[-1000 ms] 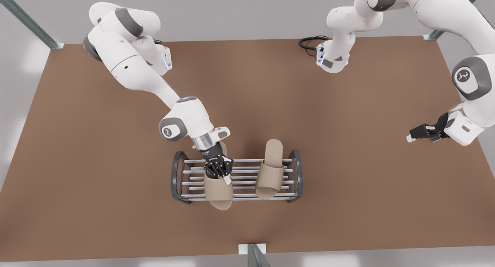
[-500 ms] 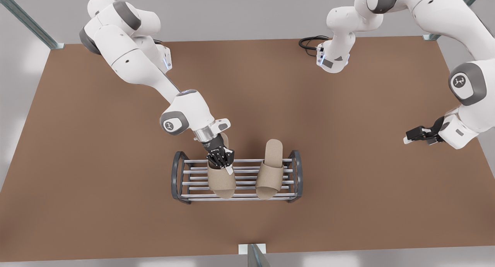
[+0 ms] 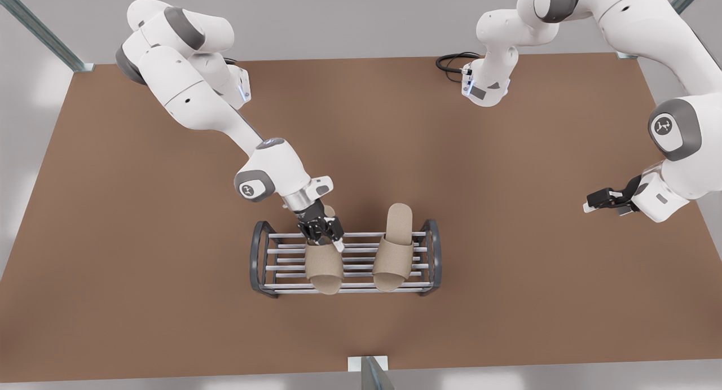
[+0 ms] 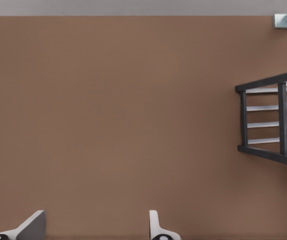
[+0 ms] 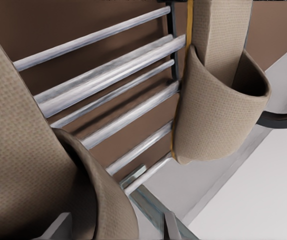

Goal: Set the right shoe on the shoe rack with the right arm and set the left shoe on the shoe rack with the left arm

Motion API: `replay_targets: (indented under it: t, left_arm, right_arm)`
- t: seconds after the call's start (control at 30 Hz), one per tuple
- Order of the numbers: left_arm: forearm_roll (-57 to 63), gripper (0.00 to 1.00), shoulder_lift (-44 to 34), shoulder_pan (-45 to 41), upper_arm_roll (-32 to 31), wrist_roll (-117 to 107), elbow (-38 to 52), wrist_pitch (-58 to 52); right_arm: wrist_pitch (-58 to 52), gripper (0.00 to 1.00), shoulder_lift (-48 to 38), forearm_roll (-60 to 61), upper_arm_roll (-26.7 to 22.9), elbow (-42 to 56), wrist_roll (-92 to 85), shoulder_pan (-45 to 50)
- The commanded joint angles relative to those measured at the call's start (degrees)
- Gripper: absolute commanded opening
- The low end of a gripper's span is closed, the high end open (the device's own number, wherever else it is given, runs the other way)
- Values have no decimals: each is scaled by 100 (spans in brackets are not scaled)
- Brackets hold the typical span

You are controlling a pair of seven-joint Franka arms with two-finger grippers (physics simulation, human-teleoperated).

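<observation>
Since a second ago the right shoe [image 3: 324, 268] has slid back across the shoe rack [image 3: 260, 254]. Its toe, which hung well past the rack's front bar, now sits about level with it. The right tool [image 3: 322, 233] has moved back with it toward the rack's rear bar.

The right tool is open around the band of the right shoe, over the rack's half on the front view's left. The wrist view shows the shoe [image 5: 28, 165] close above the silver bars [image 5: 108, 65], though whether the sole already rests on them cannot be told. The left shoe [image 3: 393, 254] lies on the rack's other half, parallel to the right one and apart from it, with its heel past the rear bar.

The left tool [image 3: 592, 202] waits well apart from the rack, beyond the end on the front view's right and above the counter [image 3: 169, 299]. Its fingers [image 4: 31, 227] are spread and hold nothing.

The step in hand looks like the set-down of the right shoe. To do it well, the sole should settle flat across several bars before the tool draws away, with toe and heel both supported so it cannot tip off. The shoe should stay square to the bars and clear of the left shoe. After release, the tool should lift straight up so the band does not snag and drag the shoe along.
</observation>
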Motion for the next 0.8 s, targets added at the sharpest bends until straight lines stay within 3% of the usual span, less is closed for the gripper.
replay_targets:
  t: [0.0, 0.57, 0.67, 0.7, 0.77]
  left_arm:
    - [5, 100, -7, 0, 1, 122, 3, -52]
    - [5, 100, -16, 0, 1, 122, 3, -113]
    - [5, 100, -16, 0, 1, 122, 11, -113]
    - [5, 100, -16, 0, 1, 113, 3, -113]
    - [14, 100, -16, 0, -7, 121, 11, -113]
  right_arm:
    - [38, 87, -11, 8, 8, -77, 173, -35]
    - [74, 91, -319, 60, 16, -340, 270, -53]
    - [117, 92, -898, 218, 87, -753, 288, -167]
    - [187, 97, -1434, 473, 130, -1070, 331, -167]
    - [249, 100, -2269, 781, 797, -1316, 1928, -500]
